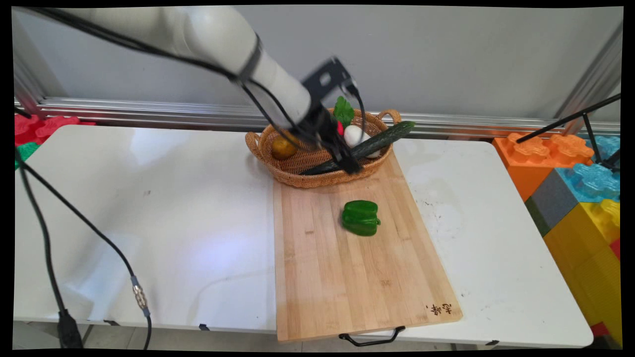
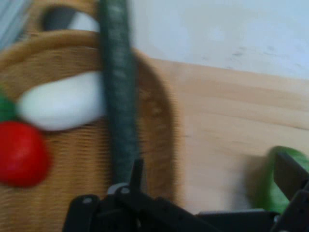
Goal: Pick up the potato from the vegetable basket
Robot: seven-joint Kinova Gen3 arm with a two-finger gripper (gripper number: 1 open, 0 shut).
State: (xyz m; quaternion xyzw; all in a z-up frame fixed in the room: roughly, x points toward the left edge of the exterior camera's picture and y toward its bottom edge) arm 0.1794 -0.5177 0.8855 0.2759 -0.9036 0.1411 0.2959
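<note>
Nearest me, just outside the wicker basket (image 1: 297, 176), lies a green pepper (image 1: 360, 217) on the cutting board (image 1: 347, 267); my tool (image 1: 349, 163) hovers open over the basket's cucumber (image 1: 377, 141).

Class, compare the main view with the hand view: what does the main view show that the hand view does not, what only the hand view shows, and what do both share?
Only the main view shows the orange fruit in the wicker basket, the cutting board's black handle, the coloured blocks and the whole white table.

The hand view shows nothing new, only a closer look at the basket's inside.

Both show the basket, cucumber, white egg-shaped item, a red item, green leaf, green bell pepper, cutting board and pincer.
</note>
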